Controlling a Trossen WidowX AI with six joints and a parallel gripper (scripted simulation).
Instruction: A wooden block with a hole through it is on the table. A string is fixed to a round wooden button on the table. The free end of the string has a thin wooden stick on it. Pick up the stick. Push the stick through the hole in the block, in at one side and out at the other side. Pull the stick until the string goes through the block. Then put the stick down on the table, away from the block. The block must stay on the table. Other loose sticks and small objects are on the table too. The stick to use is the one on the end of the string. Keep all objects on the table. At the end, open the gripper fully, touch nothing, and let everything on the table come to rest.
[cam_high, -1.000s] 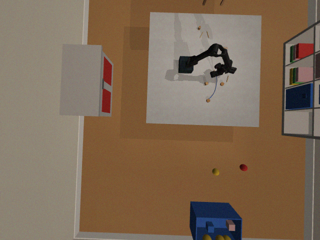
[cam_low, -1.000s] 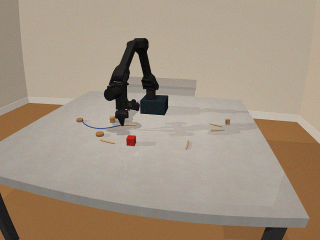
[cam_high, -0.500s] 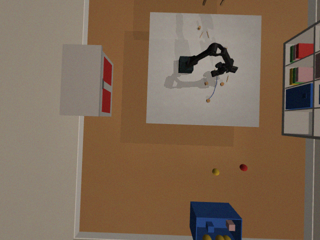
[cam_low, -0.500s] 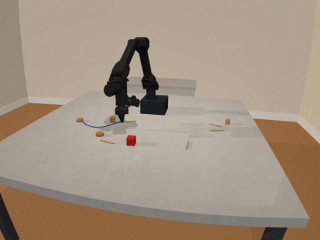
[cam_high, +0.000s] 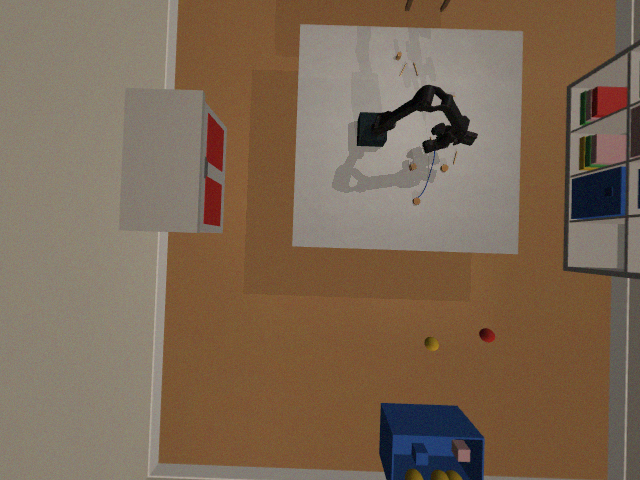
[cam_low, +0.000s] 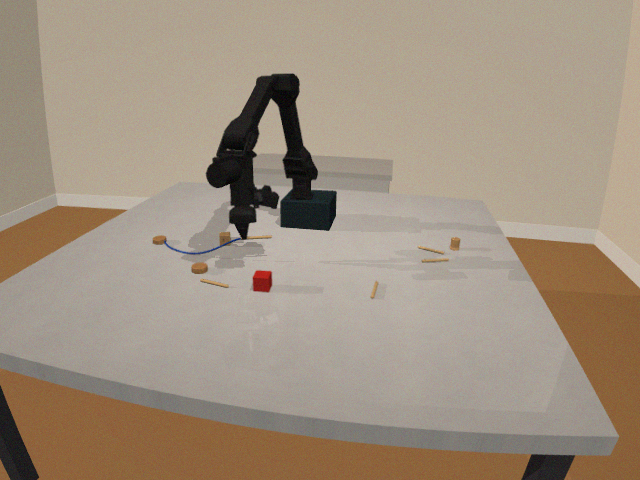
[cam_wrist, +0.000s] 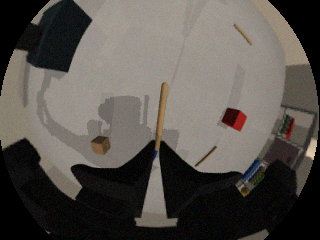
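Note:
My gripper (cam_low: 244, 237) (cam_wrist: 157, 143) is shut on the string end of the wooden stick (cam_low: 259, 237) (cam_wrist: 162, 112). The stick points away from the fingertips and looks held a little above the table. The blue string (cam_high: 430, 173) (cam_low: 195, 253) runs from the fingertips in a curve to the round wooden button (cam_high: 416, 201) (cam_low: 159, 239). The wooden block (cam_high: 412, 166) (cam_low: 224, 238) (cam_wrist: 101, 145) stands on the table, apart from the stick, on the button side of the gripper. A small dark spot, likely its hole, shows on one face. The string is outside the block.
A second round wooden piece (cam_high: 444, 167) (cam_low: 199, 268), a loose stick (cam_high: 455, 157) (cam_low: 214, 283) (cam_wrist: 206, 156) and a red cube (cam_low: 262, 281) (cam_wrist: 234, 119) lie near the gripper. Another loose stick (cam_low: 374, 289) (cam_wrist: 243, 34), two more sticks and a small wooden cylinder (cam_high: 398, 55) (cam_low: 454, 243) lie farther off.

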